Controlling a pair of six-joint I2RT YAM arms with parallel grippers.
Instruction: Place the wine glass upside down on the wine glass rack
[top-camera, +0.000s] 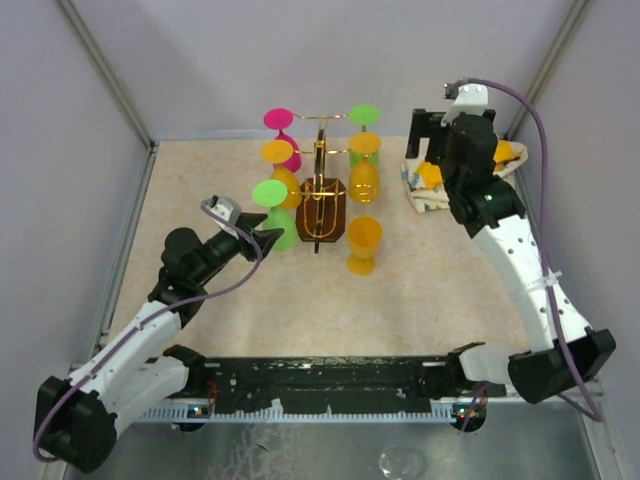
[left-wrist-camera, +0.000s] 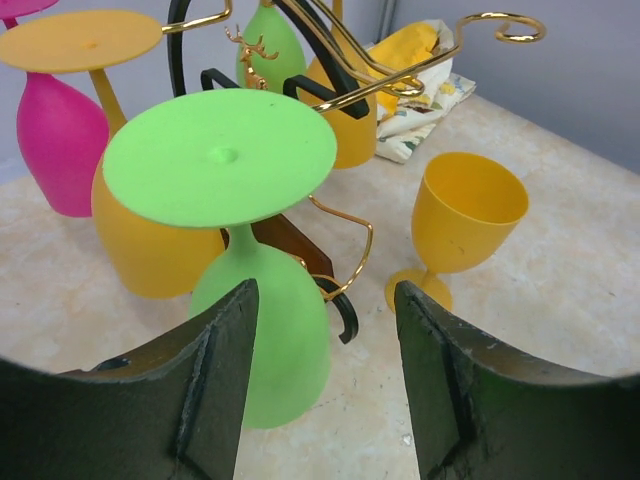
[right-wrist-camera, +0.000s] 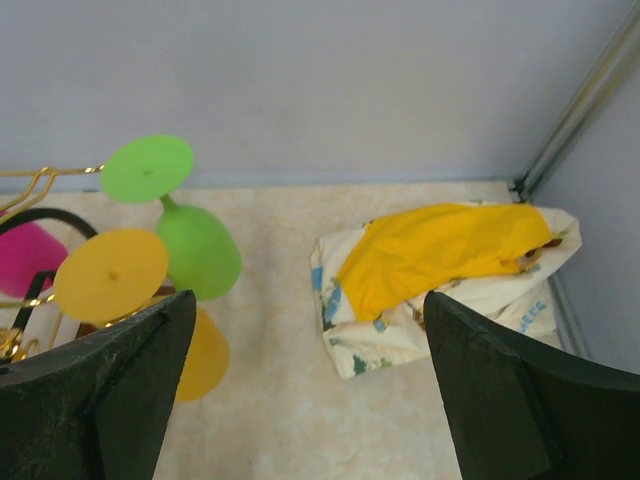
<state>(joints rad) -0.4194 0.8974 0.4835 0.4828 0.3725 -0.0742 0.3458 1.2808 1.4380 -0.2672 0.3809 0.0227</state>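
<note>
- The rack (top-camera: 320, 195) stands mid-table, nearer the far edge than the near one. It is gold wire on a dark wooden base.
- Five glasses are upside down on the rack: pink (top-camera: 288, 155), yellow (top-camera: 283, 183) and green (top-camera: 274, 215) on its left side, and green (top-camera: 357, 152) and yellow (top-camera: 363, 182) on its right.
- The upright glass (top-camera: 364, 243), yellow, stands on its foot on the table, just off the near-right corner of the rack base and apart from it. Nothing grips it.
- In the left wrist view a curled gold rack arm (left-wrist-camera: 480, 25) reaches out above the upright glass (left-wrist-camera: 465, 215) with no glass on it.
- The left jaws are part open and hold nothing. They are well above the table on the rack's left side, right at the bowl of the near green glass (left-wrist-camera: 262, 330). From the wrist view that bowl shows between the two fingers (left-wrist-camera: 205, 385). Whether either finger touches it cannot be told.
- The right jaws are wide apart and empty, raised over the far-right corner of the table.
- A crumpled cloth (right-wrist-camera: 440, 260), yellow and patterned white, lies in that far-right corner below the right jaws, well apart from the rack.
</note>
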